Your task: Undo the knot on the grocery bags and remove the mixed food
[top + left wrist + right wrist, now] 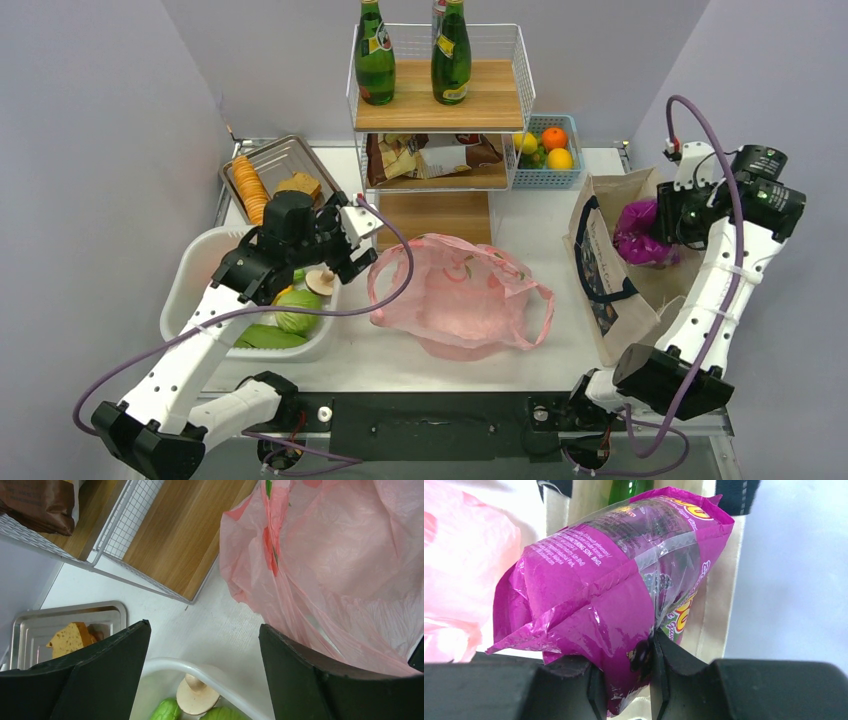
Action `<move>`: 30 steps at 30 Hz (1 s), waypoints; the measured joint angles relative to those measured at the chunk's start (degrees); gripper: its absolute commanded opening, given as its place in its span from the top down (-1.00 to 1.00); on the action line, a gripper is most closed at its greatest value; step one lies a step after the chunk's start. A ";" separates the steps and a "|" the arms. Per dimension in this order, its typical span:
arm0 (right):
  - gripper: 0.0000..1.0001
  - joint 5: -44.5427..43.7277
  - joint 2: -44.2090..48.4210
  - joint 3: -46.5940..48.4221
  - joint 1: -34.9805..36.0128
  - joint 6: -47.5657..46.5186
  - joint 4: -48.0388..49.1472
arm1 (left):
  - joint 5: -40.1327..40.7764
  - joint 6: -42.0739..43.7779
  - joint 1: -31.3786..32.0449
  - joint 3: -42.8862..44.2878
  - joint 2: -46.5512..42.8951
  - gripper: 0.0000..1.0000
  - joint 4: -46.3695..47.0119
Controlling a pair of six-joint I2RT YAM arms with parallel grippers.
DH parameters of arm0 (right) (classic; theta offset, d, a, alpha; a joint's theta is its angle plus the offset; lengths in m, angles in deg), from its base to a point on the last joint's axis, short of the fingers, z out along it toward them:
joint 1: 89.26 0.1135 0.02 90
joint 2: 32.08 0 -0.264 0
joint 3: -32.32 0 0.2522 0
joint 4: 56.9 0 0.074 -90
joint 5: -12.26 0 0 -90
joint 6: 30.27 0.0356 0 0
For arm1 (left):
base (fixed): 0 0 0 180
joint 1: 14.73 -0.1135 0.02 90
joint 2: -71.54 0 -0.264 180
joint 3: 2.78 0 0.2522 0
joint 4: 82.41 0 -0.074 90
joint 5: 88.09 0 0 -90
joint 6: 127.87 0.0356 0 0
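- The right gripper (624, 675) is clenched on the bottom seam of a glossy purple plastic snack packet (614, 580). It holds the packet over the open mouth of the stiff beige canvas tote (600, 275) at the table's right side.
- The packet looks light and puffed with air, and its film is slick and crinkly. The flat crimped seam is therefore the sound place to pinch, since squeezing the belly could crush what is inside.
- The left gripper (204, 630) is spread wide and holds nothing. It is poised over the rim of the white plastic tub (165, 662), where a tan flat-capped mushroom (197, 696) and smooth green vegetables (297, 318) lie.
- The thin translucent pink plastic grocery bag (460, 295) lies slumped mid-table, between tub and tote.
- Its loop handles (535, 310) lie open and no bunched knot shows, so the untying seems done.
- The bag will likely handle as limp, nearly weightless and clingy, sliding or collapsing when nudged. A handle loop or a gathered edge is the best hold.
- A green glass bottle (626, 490) shows inside the tote behind the packet. It is hard, smooth, probably heavy and breakable, and its narrow neck suits the claw best.
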 measured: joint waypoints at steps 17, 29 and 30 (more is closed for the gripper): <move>1.00 21.46 1.14 19.06 4.94 31.80 11.19 | -7.82 -6.05 2.36 6.21 1.14 -0.61 14.51; 1.00 25.29 10.34 0.44 38.21 27.58 14.34 | -16.59 7.37 13.99 11.19 4.98 -0.60 18.18; 1.00 24.98 11.43 -0.63 41.90 25.35 13.07 | -17.29 8.24 14.01 11.78 5.38 -0.60 17.73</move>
